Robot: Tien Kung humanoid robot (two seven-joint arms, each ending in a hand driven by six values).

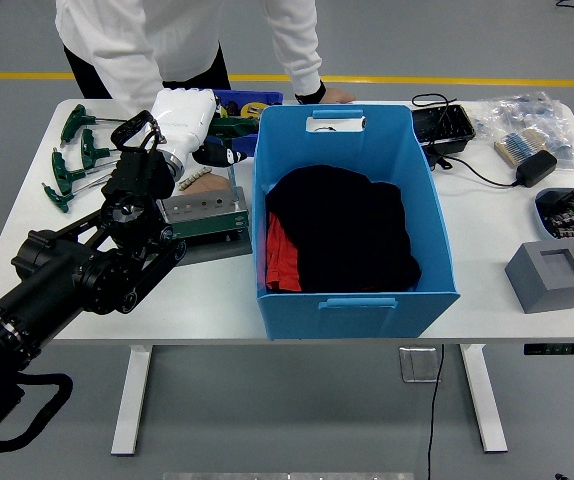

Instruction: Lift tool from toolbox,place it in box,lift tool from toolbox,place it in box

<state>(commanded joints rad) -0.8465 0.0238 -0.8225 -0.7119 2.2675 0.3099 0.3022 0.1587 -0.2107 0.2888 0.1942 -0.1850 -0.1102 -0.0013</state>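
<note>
My left hand (185,118), white at the end of a black arm, hovers over the table's far left part, just left of the big blue box (352,290). Its fingers are curled around a dark-handled tool (218,153) that sticks out toward the box. Behind the hand sits the small blue toolbox (251,100) with green and yellow tools in it. The big blue box holds black cloth (352,225) and something red (279,255). My right arm is out of view.
A person in white stands at the far side, one hand (332,95) resting on the table edge. Green T-handle keys (75,150) lie far left. A green metal block (205,212) sits under my wrist. A black tray (442,125), adapter (537,166) and grey block (552,275) are right.
</note>
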